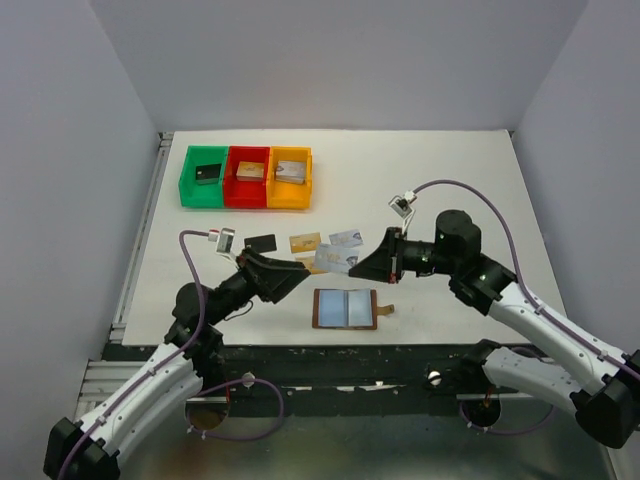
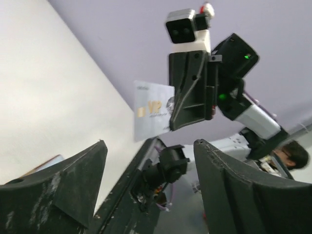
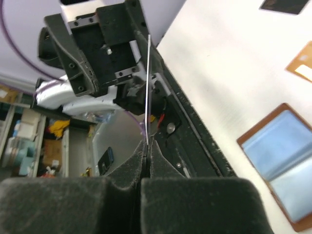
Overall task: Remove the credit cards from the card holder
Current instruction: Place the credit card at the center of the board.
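The card holder (image 1: 345, 308) lies open on the table, its pale blue pockets up and its tab strap (image 1: 388, 309) to the right. My right gripper (image 1: 354, 268) is shut on a silvery pale blue card (image 1: 333, 258) and holds it above the table. In the right wrist view the card (image 3: 147, 87) shows edge-on between the shut jaws. My left gripper (image 1: 303, 273) is open and empty, facing that card (image 2: 152, 111) from close by. A black card (image 1: 260, 243), a gold card (image 1: 305, 242) and a silvery card (image 1: 345, 238) lie on the table behind.
Green (image 1: 204, 176), red (image 1: 248, 176) and orange (image 1: 289, 178) bins with cards stand at the back left. The table's front edge (image 1: 330, 348) runs just below the card holder. The card holder also shows in the right wrist view (image 3: 278, 165).
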### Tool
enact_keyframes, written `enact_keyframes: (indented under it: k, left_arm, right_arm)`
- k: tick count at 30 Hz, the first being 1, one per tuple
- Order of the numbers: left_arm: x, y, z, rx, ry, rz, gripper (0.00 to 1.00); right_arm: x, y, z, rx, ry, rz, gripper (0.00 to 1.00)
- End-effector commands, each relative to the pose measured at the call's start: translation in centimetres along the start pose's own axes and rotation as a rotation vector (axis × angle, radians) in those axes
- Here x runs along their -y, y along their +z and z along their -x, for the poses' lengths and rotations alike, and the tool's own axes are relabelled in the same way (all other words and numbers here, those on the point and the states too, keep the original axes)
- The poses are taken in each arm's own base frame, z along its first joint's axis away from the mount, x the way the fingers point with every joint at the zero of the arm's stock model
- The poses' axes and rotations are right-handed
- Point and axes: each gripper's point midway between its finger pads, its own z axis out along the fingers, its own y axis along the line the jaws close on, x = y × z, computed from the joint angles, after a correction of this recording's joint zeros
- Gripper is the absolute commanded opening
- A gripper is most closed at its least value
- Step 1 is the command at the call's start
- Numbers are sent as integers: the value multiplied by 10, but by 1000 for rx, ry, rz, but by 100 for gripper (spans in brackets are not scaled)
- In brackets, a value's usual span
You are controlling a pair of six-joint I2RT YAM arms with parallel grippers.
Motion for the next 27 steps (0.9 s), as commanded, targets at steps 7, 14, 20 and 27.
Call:
enact_keyframes:
  k: [7, 14, 20, 27]
  left_arm:
    - [-109, -53, -4, -190, -12, 751, 85]
    - [-107, -65, -7, -179, 0, 748, 84]
    - [-94, -62, -6, -188, 38, 683, 83]
    - [-88, -58, -10, -212, 45, 626, 68]
  right_arm:
    - [106, -26, -12, -213, 92, -458, 0]
    - [174, -26, -28, -302, 218, -554, 0]
    - [191, -6, -24, -342, 277, -479, 0]
    - [214, 14, -15, -373, 327, -455, 0]
